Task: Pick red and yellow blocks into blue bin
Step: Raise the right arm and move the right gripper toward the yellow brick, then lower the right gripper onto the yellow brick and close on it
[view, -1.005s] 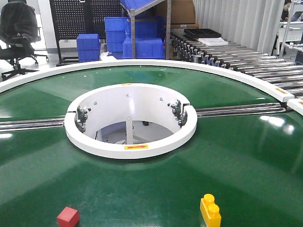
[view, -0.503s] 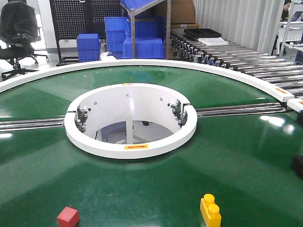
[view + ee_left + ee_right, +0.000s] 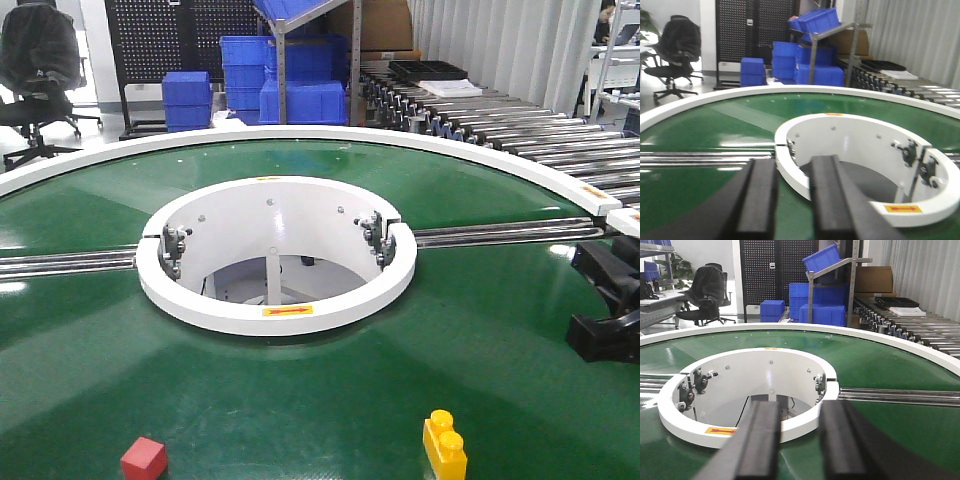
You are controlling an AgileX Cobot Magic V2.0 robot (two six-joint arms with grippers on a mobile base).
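Observation:
The small red cube (image 3: pixel 144 458) rests on the green belt at the bottom left of the front view. The yellow studded brick (image 3: pixel 444 445) lies at the bottom right, near the frame's lower edge. My right gripper (image 3: pixel 602 302) reaches in from the right edge, above and to the right of the yellow brick, clear of it. In its wrist view the right gripper (image 3: pixel 800 440) is open with only belt between its fingers. The left gripper (image 3: pixel 792 200) is also open and empty, and neither block appears in the wrist views. The blue bin is out of view.
A white ring (image 3: pixel 275 315) around a central opening sits mid-belt, with metal rails (image 3: pixel 500 235) running out to both sides. The white outer rim (image 3: pixel 330 135) bounds the belt. Behind are ribbed blue crates (image 3: pixel 245 75), a roller conveyor (image 3: pixel 520 125) and an office chair (image 3: pixel 40 60).
My right gripper has come into the front view from the right edge and moved leftward over the belt. Both blocks stay where they were.

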